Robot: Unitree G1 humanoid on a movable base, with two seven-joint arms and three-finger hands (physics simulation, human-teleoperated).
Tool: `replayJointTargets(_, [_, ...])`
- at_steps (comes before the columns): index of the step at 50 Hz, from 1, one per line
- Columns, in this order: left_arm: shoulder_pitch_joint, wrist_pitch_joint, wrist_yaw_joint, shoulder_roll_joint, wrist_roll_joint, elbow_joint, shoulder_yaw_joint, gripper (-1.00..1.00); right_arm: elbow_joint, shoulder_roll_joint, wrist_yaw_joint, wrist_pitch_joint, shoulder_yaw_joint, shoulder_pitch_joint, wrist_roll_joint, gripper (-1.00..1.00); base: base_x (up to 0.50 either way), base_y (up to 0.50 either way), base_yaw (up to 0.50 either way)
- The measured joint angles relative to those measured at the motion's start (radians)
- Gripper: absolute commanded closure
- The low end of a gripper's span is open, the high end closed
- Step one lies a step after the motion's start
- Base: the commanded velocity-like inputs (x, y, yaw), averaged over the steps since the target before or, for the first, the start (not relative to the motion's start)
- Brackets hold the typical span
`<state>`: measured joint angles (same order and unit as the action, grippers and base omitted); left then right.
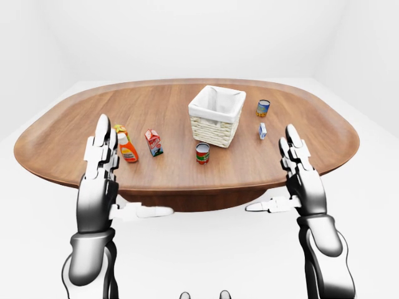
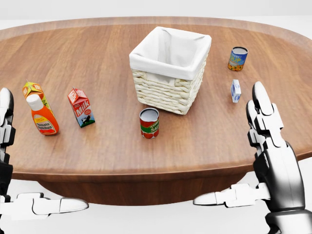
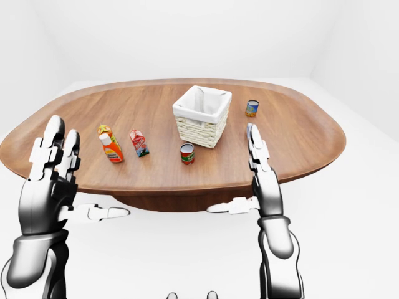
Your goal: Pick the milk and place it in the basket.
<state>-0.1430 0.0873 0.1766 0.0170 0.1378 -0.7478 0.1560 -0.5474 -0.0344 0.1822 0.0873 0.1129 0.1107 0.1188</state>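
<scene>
milk: we see the red and white milk carton [image 2: 81, 107] upright on the oval wooden table [image 2: 97, 53], left of the basket in the head view, touched by neither hand.
basket: the white-lined wicker basket [image 2: 170, 69] stands mid-table (a red tin can [image 2: 149, 123] just below it).
left hand [image 1: 101, 157]: fingers spread, grasping nothing.
right hand [image 2: 267, 139]: released too, thumb out, empty.
neighbours: an orange ketchup bottle [image 2: 42, 115] stands left of the milk.
</scene>
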Motion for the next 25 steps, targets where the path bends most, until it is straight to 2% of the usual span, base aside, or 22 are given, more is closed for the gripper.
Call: replayJointTargets(25, [-0.050,0.000,0.034,-0.019,0.036,-0.079,-0.023,-1.00,-0.170,0.016,0.039,0.000,0.018,0.041,0.026,-1.00,0.00,0.00,0.00])
